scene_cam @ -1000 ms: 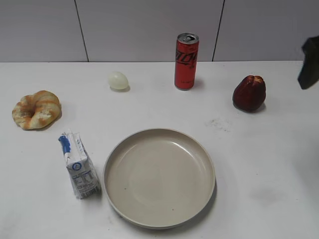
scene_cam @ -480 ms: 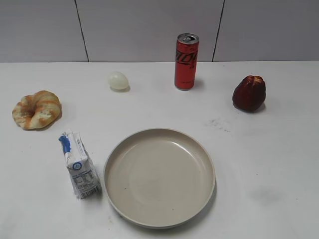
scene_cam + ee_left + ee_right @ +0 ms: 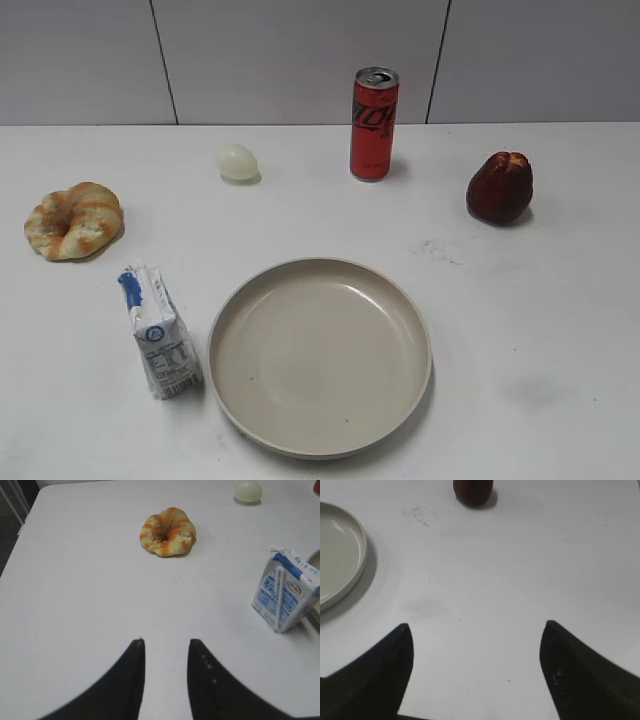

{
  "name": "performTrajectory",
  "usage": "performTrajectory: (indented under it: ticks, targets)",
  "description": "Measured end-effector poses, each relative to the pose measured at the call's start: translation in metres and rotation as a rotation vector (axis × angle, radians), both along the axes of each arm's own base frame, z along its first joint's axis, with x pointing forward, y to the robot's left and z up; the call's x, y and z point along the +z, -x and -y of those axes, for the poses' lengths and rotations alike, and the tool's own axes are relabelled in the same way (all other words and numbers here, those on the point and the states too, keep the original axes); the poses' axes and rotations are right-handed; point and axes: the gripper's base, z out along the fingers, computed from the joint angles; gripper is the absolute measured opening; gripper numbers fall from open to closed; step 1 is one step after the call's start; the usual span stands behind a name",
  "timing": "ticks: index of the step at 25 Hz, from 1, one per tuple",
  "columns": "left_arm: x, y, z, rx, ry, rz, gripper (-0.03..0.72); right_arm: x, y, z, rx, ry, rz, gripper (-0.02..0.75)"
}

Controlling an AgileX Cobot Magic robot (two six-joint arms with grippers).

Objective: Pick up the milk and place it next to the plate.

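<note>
The milk [image 3: 158,345], a small white carton with a blue top edge, stands just left of the beige plate [image 3: 320,355], close to its rim. In the left wrist view the milk [image 3: 287,592] is to the right and ahead of my left gripper [image 3: 166,642], which is open and empty with a narrow gap over bare table. My right gripper [image 3: 476,626] is wide open and empty over bare table, right of the plate [image 3: 340,555]. Neither gripper shows in the exterior view.
A glazed bread ring [image 3: 74,219] lies at the left, also in the left wrist view [image 3: 167,531]. A pale egg [image 3: 238,162], a tall red can [image 3: 374,124] and a dark red fruit [image 3: 500,187] stand along the back. The table's left edge [image 3: 20,530] is near.
A dark part of the right arm at the exterior view's upper right edge one second ago has left the view. The milk and plate have not moved.
</note>
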Motion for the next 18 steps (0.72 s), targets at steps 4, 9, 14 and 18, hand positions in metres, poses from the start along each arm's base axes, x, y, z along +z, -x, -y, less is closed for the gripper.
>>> performTrajectory:
  ticks: [4, 9, 14, 18]
  targets:
    - [0.0000, 0.0000, 0.0000, 0.000, 0.000, 0.000, 0.226, -0.0039, 0.0019, 0.0000, 0.002, -0.004, 0.012, 0.594]
    - [0.0000, 0.0000, 0.0000, 0.000, 0.000, 0.000, 0.226, -0.0039, 0.0019, 0.0000, 0.003, -0.003, 0.013, 0.592]
    - [0.0000, 0.0000, 0.0000, 0.000, 0.000, 0.000, 0.226, -0.0036, 0.0017, -0.0001, 0.003, -0.004, 0.016, 0.592]
    - [0.0000, 0.0000, 0.0000, 0.000, 0.000, 0.000, 0.226, -0.0034, 0.0030, 0.0001, 0.002, -0.006, 0.026, 0.592]
